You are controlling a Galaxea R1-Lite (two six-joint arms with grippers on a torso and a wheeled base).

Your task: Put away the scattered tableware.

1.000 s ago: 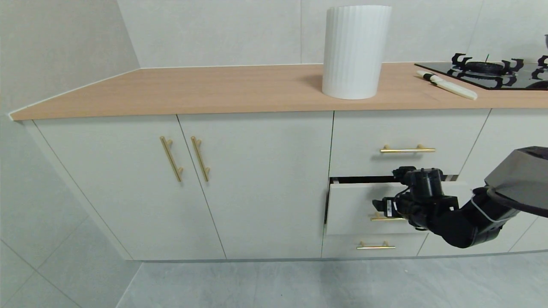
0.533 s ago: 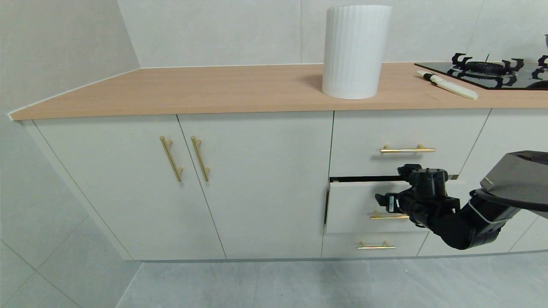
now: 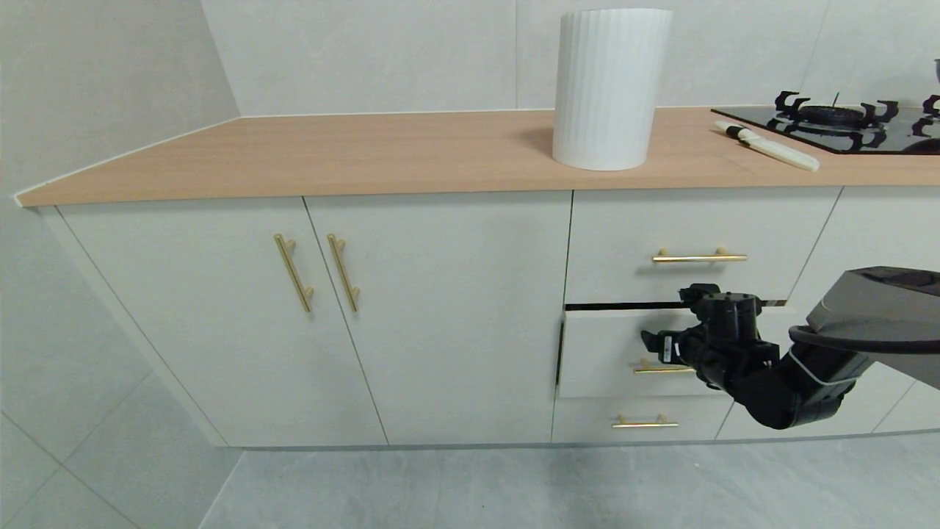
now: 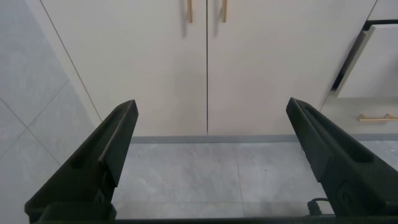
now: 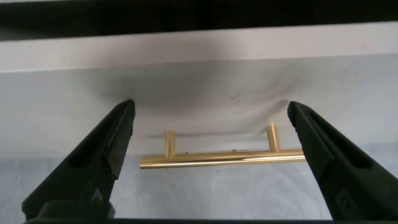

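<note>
Right gripper [image 5: 210, 112], jaws spread, faces the gold handle [image 5: 221, 158] of the middle drawer [image 3: 609, 353] (ajar, one of three). Left gripper [image 4: 211, 107], jaws spread too, hangs above the grey tile floor [image 4: 186, 180]. One pale knife [image 3: 767, 145] lies diagonally on the wooden counter [image 3: 367, 154] beside the hob [image 3: 837, 125], black-banded end toward the wall.

The countertop [image 3: 367, 154] carries one white ribbed canister [image 3: 608, 88], one white knife [image 3: 767, 145] and one black hob [image 3: 844, 139] toward its right end, while the front below has two doors [image 3: 198, 316], three drawers [image 3: 624, 228] and five gold handles [image 3: 699, 257].
</note>
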